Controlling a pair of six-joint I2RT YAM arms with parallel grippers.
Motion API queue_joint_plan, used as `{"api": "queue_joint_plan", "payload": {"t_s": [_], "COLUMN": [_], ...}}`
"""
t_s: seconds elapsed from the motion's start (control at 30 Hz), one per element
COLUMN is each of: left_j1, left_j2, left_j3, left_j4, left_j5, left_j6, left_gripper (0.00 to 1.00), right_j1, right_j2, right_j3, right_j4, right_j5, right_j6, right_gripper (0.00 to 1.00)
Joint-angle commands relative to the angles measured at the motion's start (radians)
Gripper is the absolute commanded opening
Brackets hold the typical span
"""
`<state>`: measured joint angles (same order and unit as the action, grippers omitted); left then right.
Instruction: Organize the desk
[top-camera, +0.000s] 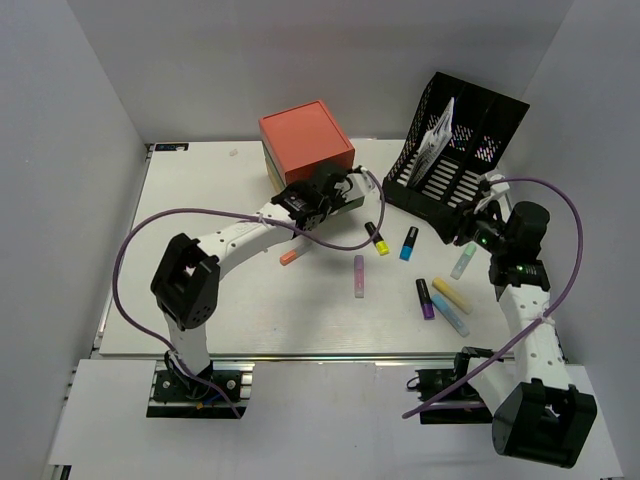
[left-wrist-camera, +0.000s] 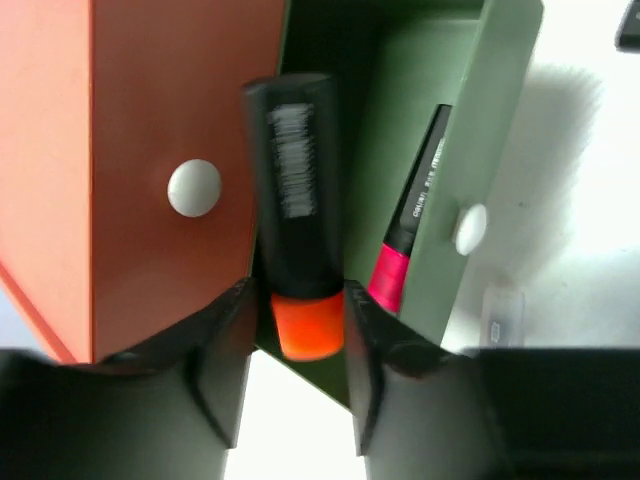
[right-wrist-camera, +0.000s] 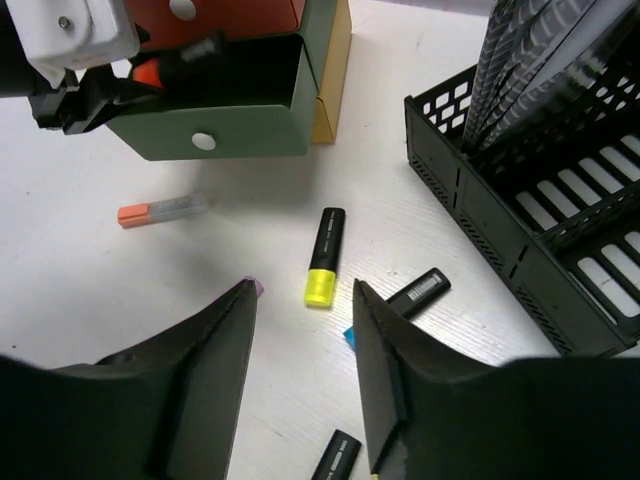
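Orange marker (left-wrist-camera: 296, 200) between left jaws

We note the left gripper (left-wrist-camera: 297, 312) flanking the marker over the open green drawer (left-wrist-camera: 470, 120); clamped or loose, we cannot tell. The right gripper (right-wrist-camera: 304, 295) hangs apart, empty, above the white desk (right-wrist-camera: 100, 285), near a yellow highlighter (right-wrist-camera: 322, 260).

Left arm (top-camera: 240, 238) & right arm (top-camera: 528, 345): white links, blk joints, purple cables; blk fingers (right-wrist-camera: 200, 380).
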<state>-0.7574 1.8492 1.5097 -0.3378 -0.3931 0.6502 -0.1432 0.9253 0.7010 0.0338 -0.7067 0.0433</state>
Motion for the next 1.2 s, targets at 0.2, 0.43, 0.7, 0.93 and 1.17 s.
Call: {"api": "queue_joint_plan", "payload": {"t_s": [0.2, 0.43, 0.7, 0.93, 1.17], "left_j1": [0.000, -0.020, 0.006, 0.006, 0.006], "left_j2": [-0.111, -0.299, -0.798, -1.105, -1.154], "left_j3": [0.009, 0.020, -0.505, -0.794, -0.803], "left_j4": [0.151, 0.036, 0.011, 0.043, 0.011], "left_j5": [-0.076, 0.035, -0.076, -0.156, -0.165], "left_j6": [-0.061, -0.349, -0.877, -0.945, -0.925], "left_gripper": [0.76, 0.44, 0.43, 0.78, 0.78], "right_j1": [0.002, 0.086, 0.234, 0.335, 0.390], "right_j2": [0.053, 0.289, 0.584, 0.728, 0.782], "right_j3": [0.020, 0.216, 0.498, 0.486, 0.448], "right_j4": [-0.024, -0.282, -0.515, -0.509, -0.434], "right_j5": [-0.028, 0.117, 0.415, 0.607, 0.819], "right_j6": [-0.086, -0.157, -0.154, -0.062, 0.036], "right_gripper": [0.60, 0.57, 0.56, 0.59, 0.56]}}
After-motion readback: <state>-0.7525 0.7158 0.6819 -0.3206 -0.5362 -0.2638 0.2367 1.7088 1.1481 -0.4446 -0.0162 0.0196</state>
